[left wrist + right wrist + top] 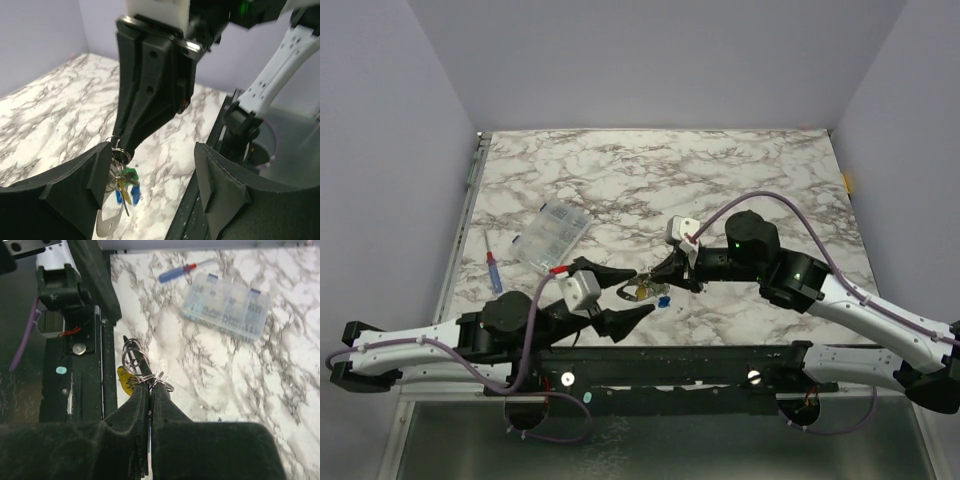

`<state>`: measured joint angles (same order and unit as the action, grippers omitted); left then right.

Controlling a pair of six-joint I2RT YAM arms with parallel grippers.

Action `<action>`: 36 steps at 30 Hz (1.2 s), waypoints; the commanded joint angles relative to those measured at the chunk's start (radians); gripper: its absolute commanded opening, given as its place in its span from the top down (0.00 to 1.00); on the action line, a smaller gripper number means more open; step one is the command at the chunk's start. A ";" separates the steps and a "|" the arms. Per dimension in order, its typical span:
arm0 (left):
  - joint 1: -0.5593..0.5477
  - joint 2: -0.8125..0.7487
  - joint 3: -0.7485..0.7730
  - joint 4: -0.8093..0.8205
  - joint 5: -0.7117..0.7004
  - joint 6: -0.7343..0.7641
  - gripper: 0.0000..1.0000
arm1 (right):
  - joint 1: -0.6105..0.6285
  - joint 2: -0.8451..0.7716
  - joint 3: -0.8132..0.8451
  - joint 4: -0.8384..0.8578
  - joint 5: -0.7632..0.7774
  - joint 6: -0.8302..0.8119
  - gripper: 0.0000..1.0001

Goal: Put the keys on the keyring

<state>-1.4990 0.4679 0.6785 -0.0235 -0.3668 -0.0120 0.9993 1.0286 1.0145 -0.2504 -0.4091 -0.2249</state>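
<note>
The keyring point(136, 357) pinched in the closed tips of the right gripper point(150, 386), keys point(127, 186) hung beneath the keyring, left gripper point(152, 160) held open on either side of the keyring

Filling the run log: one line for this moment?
left tool open, straddling keys | right tool shut on metal rings, keys hanging

I work in a robot lab cell: bare lilac walls point(650, 60) close around my marble-print tabletop point(740, 170) on three sides.
</note>
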 commanded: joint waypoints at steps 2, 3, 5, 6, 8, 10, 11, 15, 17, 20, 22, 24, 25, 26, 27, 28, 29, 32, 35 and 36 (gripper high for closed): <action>-0.002 0.162 0.062 -0.112 -0.003 0.125 0.25 | -0.002 0.017 0.066 -0.135 0.066 0.046 0.99; -0.003 0.181 0.062 -0.111 -0.009 0.141 0.25 | -0.002 0.010 0.063 -0.134 0.058 0.051 0.99; -0.003 0.208 0.062 -0.102 -0.015 0.178 0.24 | -0.002 -0.006 0.054 -0.129 0.040 0.058 0.99; -0.002 0.212 0.062 -0.097 -0.014 0.196 0.23 | -0.002 -0.016 0.051 -0.128 0.036 0.060 0.99; -0.003 0.206 0.055 -0.085 -0.020 0.234 0.22 | -0.002 -0.031 0.050 -0.131 0.027 0.062 0.99; -0.002 0.189 0.041 -0.070 -0.027 0.280 0.21 | -0.002 -0.046 0.049 -0.136 0.014 0.061 0.99; -0.001 0.174 0.025 -0.057 -0.018 0.315 0.22 | -0.002 -0.054 0.050 -0.139 -0.001 0.059 0.99; -0.003 0.106 -0.076 0.049 0.024 0.449 0.22 | -0.002 -0.078 0.039 -0.138 -0.063 0.038 0.99; -0.002 0.079 -0.104 0.067 0.042 0.493 0.22 | -0.002 -0.091 0.034 -0.133 -0.071 0.030 0.99; -0.002 0.076 -0.112 0.066 0.054 0.538 0.22 | -0.002 -0.105 0.026 -0.128 -0.086 0.027 0.99; -0.002 0.093 -0.103 0.066 0.080 0.556 0.23 | -0.002 -0.105 0.024 -0.127 -0.102 0.026 0.99; -0.003 0.118 -0.075 0.066 0.100 0.563 0.25 | -0.002 -0.102 0.022 -0.124 -0.113 0.025 1.00; -0.003 0.131 -0.062 0.066 0.107 0.564 0.26 | -0.002 -0.101 0.021 -0.124 -0.114 0.025 0.99; -0.003 0.143 -0.049 0.066 0.113 0.564 0.26 | -0.002 -0.101 0.021 -0.124 -0.114 0.024 0.99; -0.003 0.153 -0.037 0.066 0.121 0.563 0.27 | -0.002 -0.101 0.021 -0.124 -0.115 0.023 1.00; -0.002 0.163 -0.025 0.069 0.128 0.556 0.28 | -0.002 -0.100 0.021 -0.125 -0.114 0.022 0.99; -0.003 0.175 -0.016 0.072 0.130 0.548 0.29 | -0.002 -0.100 0.021 -0.129 -0.114 0.020 0.99; -0.003 0.204 0.005 0.073 0.129 0.540 0.37 | -0.002 -0.101 0.021 -0.136 -0.114 0.012 0.99; -0.002 0.236 0.010 0.074 0.120 0.554 0.46 | -0.002 -0.101 0.021 -0.136 -0.120 0.012 1.00; -0.002 0.247 0.008 0.079 0.120 0.561 0.49 | -0.002 -0.102 0.021 -0.136 -0.123 0.012 0.99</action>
<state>-1.4990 0.6830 0.6609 0.0296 -0.2699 0.5270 0.9993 0.9363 1.0397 -0.3962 -0.4961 -0.1997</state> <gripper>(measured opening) 0.559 0.036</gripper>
